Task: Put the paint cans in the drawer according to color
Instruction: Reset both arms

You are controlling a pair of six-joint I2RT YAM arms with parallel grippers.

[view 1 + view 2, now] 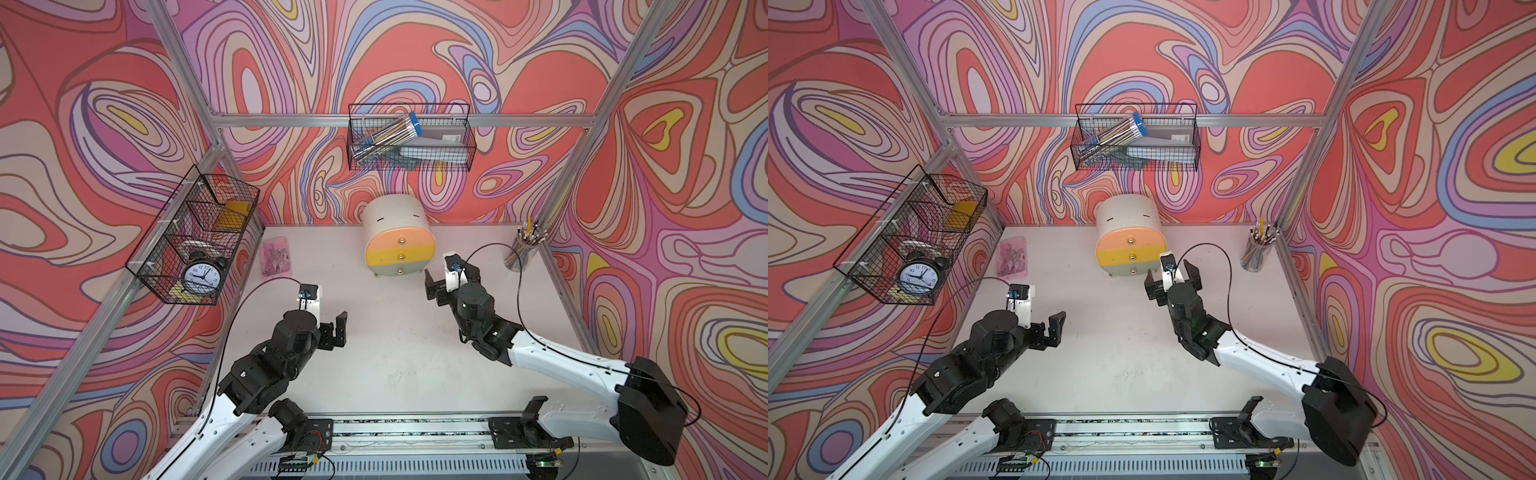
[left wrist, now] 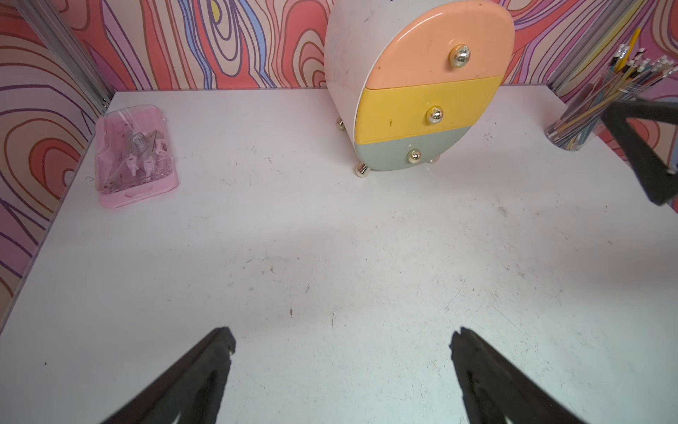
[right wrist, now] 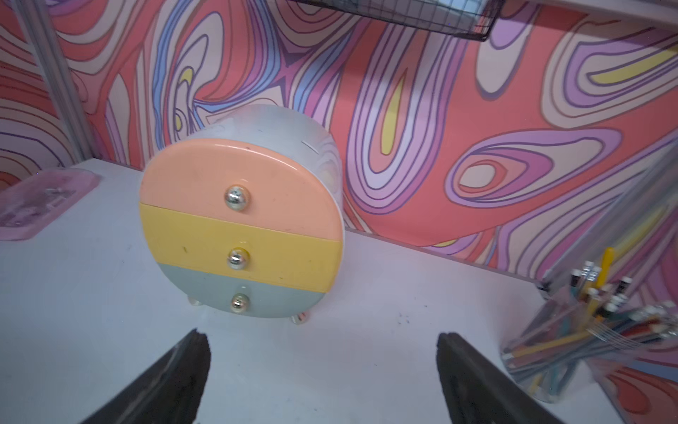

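No paint cans show in any view. The drawer (image 1: pixel 400 245) (image 1: pixel 1130 249) is a cream drum cabinet at the back middle of the white table. Its peach, yellow and grey-green fronts (image 2: pixel 429 99) (image 3: pixel 238 227) are all pushed in, each with a gold knob. My left gripper (image 1: pixel 325 312) (image 2: pixel 341 337) hovers open over bare table, left of and in front of the cabinet, with nothing between its fingers. My right gripper (image 1: pixel 451 275) (image 1: pixel 1170 275) (image 3: pixel 323 341) is open and empty, close to the cabinet's lower right and facing its front.
A pink clear-lidded case (image 1: pixel 275 255) (image 2: pixel 135 154) lies at the back left. A clear pencil cup (image 1: pixel 521 249) (image 3: pixel 572 337) stands at the back right. Black wire baskets hang on the back wall (image 1: pixel 409 139) and the left wall (image 1: pixel 195 237), the latter holding an alarm clock (image 1: pixel 201 276).
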